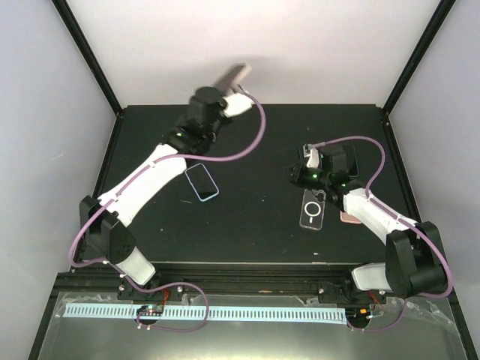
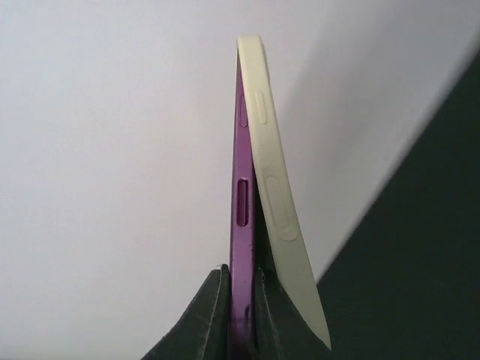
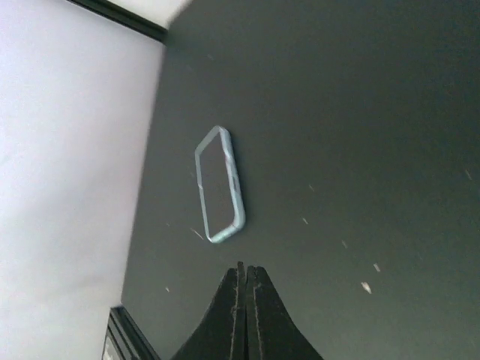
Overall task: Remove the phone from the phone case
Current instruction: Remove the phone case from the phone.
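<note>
Purple rigid phone (image 2: 241, 210) is pinched edgewise by our left gripper (image 2: 241, 277). We judge its cream flexible case (image 2: 271, 172) is light and peels from the loose end by the fingers. Our right gripper (image 3: 244, 274) is pressed together, empty.

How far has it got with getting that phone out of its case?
Partly done: the cream case stands peeled away from the purple phone at the end near the fingers. In hand: the left gripper is clamped on the phone alone, lifted off the table. Left: the far ends meet, so the case must come fully off. The right gripper is shut and empty.
</note>
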Controlling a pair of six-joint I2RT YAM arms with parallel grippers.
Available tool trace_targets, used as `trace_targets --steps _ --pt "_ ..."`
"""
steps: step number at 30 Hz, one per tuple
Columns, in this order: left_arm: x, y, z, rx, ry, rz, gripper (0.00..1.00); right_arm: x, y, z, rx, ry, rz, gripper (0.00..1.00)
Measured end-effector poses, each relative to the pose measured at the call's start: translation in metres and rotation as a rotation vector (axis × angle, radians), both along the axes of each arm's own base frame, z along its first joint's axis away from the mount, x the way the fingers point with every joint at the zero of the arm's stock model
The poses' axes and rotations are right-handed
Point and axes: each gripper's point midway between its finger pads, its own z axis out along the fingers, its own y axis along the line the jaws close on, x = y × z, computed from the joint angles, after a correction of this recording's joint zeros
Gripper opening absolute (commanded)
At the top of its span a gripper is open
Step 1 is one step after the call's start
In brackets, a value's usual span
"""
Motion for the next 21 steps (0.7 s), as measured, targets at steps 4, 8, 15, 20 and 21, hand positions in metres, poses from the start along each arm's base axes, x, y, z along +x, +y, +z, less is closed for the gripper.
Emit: trace_targets --steps 4,8,15,20,21 --pt "0.007 0.062 0.054 -0.124 -0.111 0.182 0.02 -0.013 -0.002 -0.027 -0.026 0.110 0.015 0.09" --pt "-0.019 0.057 0.077 -0.237 -0.127 0.135 0.02 -0.011 0.005 -0.008 0.040 0.072 0.056 0.47" --pt "-0.044 0.039 0.043 -0.330 0.014 0.048 0.02 0.006 0.018 0.079 0.216 -0.080 0.117 0.76" --pt "-0.055 0.021 -0.002 -0.320 0.147 0.008 0.02 0.009 0.023 0.126 0.278 -0.149 0.144 0.79" --pt "-0.059 0.017 -0.011 -0.316 0.172 -0.004 0.02 0.009 0.024 0.129 0.277 -0.147 0.146 0.79"
